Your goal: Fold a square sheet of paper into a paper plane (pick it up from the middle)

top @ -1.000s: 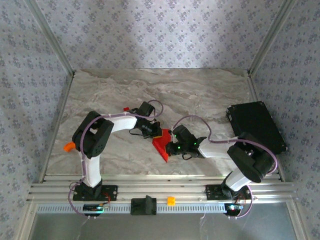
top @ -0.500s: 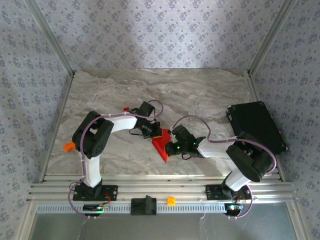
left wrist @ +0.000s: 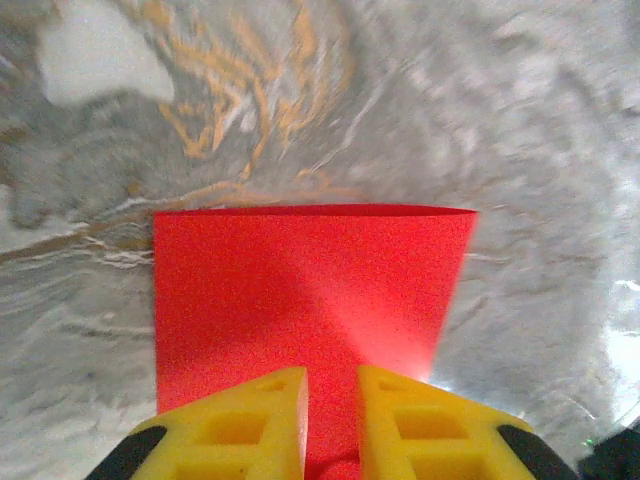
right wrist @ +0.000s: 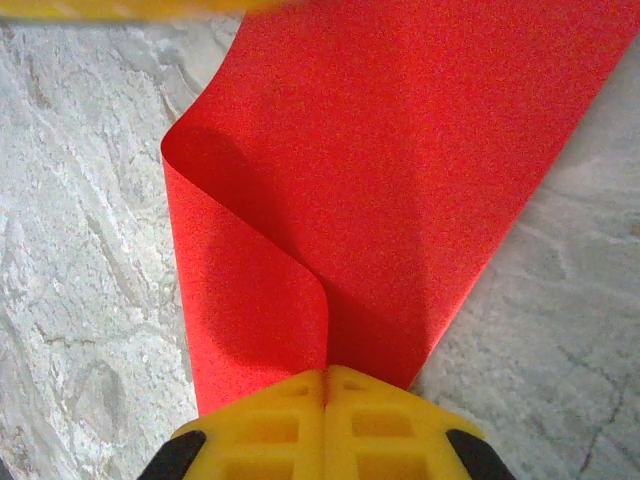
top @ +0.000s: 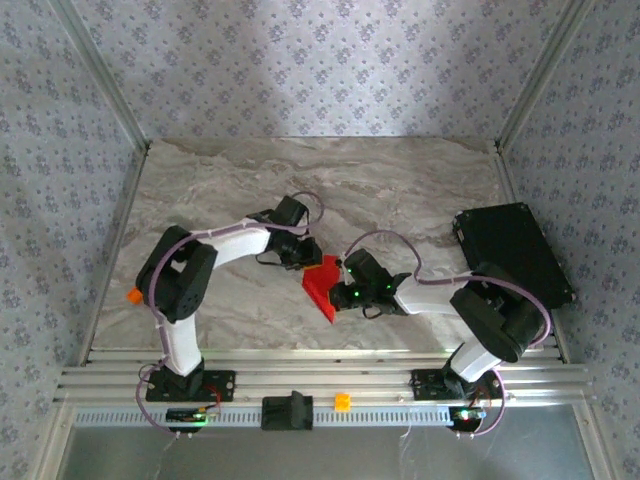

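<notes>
Left arm (top: 215, 245) bent at elbow and reaching inward, left hand (left wrist: 332, 385) fingers parted by a narrow gap, right arm (top: 440, 293) stretched inward, right hand (right wrist: 325, 378) fingers pressed together on the square sheet of paper (right wrist: 400, 150), left hand just beyond and left of right hand.

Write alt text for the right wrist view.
The right tool, with yellow fingers, is shut on the near edge of the square sheet of paper, bright red, whose left side curls over in a loose fold. The grey marbled table lies beneath.
</notes>
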{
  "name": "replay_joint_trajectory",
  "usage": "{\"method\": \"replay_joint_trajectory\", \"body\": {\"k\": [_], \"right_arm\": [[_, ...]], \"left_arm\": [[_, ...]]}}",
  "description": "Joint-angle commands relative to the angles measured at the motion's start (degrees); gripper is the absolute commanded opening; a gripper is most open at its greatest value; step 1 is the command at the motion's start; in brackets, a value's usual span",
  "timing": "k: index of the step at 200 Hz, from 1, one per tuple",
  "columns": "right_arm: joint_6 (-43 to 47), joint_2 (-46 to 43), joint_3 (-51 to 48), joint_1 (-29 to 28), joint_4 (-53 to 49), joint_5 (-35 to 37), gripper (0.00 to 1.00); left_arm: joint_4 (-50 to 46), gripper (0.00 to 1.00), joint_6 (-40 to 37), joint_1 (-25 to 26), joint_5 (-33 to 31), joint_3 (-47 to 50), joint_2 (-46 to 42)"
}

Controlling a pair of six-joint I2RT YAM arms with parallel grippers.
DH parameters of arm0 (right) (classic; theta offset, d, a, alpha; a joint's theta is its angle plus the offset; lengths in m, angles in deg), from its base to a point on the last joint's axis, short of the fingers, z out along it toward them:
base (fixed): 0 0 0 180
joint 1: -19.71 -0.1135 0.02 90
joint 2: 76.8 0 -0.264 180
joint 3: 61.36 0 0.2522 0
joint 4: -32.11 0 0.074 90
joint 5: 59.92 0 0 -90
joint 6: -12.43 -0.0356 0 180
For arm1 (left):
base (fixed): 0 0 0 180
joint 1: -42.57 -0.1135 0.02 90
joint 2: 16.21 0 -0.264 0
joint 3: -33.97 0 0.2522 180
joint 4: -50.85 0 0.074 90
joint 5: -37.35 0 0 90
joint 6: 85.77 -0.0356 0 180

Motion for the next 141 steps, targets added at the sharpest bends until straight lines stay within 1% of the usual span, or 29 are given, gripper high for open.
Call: {"method": "replay_joint_trajectory", "body": {"k": [1,21,42,92,118,141], "right_arm": [[-0.67,1.37,-1.13,1.05,0.39,-0.05,0.03],[-0.95,1.85,-1.13,1.21,1.39,-0.46,0.03],[-0.99,2.52,-0.67,1.28,1.8,-0.91,0.03],[-1.12,3.67,0.08,1.42,2.12,-1.15,0.03],[-1.4,3.78,0.1,1.5,2.33,-1.11,0.03],[-1.48,4.02,0.14,1.46,2.33,-1.1,0.04]], "left_arm": [[-1.52,0.23,0.33,-0.75,-1.97,-0.45,-6.73],[-0.16,0.24,1.69,-0.79,-1.55,2.9,-10.15],[2.67,0.23,3.77,-0.72,0.97,7.62,-13.18],[10.86,0.13,10.17,-0.56,5.67,18.4,-20.29],[15.17,0.1,13.32,-0.61,7.67,21.83,-20.47],[19.16,0.09,15.82,0.05,9.27,22.58,-18.95]]}}
